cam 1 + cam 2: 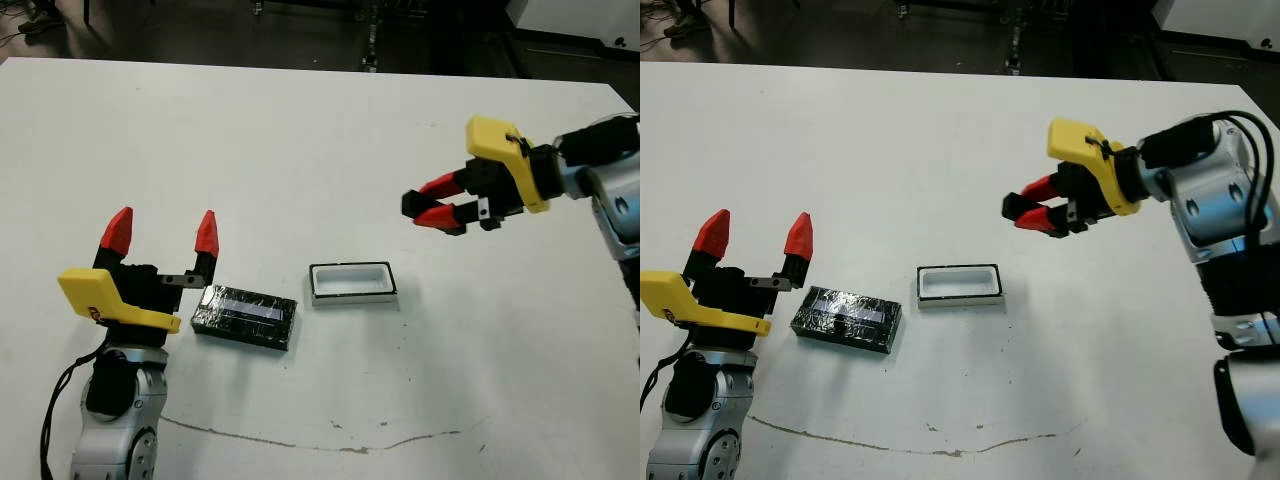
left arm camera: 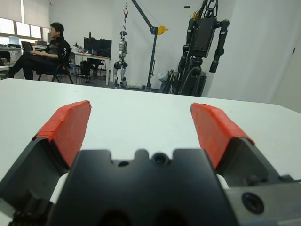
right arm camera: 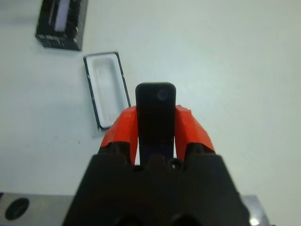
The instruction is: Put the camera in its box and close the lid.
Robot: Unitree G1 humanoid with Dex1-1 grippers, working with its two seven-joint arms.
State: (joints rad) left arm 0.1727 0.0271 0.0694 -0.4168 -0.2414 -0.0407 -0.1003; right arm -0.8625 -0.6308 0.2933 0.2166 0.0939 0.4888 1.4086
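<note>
White table (image 1: 300,130) holds the box (image 1: 351,281) mid-table, lid (image 1: 245,316) left. Right gripper (image 3: 155,123) grips the camera (image 3: 155,113) aloft; left gripper (image 1: 162,232) gapes empty.

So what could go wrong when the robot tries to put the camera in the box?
1. The right pincer grips only the camera's upper end, so it might slip or tilt on the way down.
2. The box cavity looks barely wider than the camera, so a crooked drop could catch on the rim.
3. The lid lies right beside the open left pincer, which could bump it.
</note>
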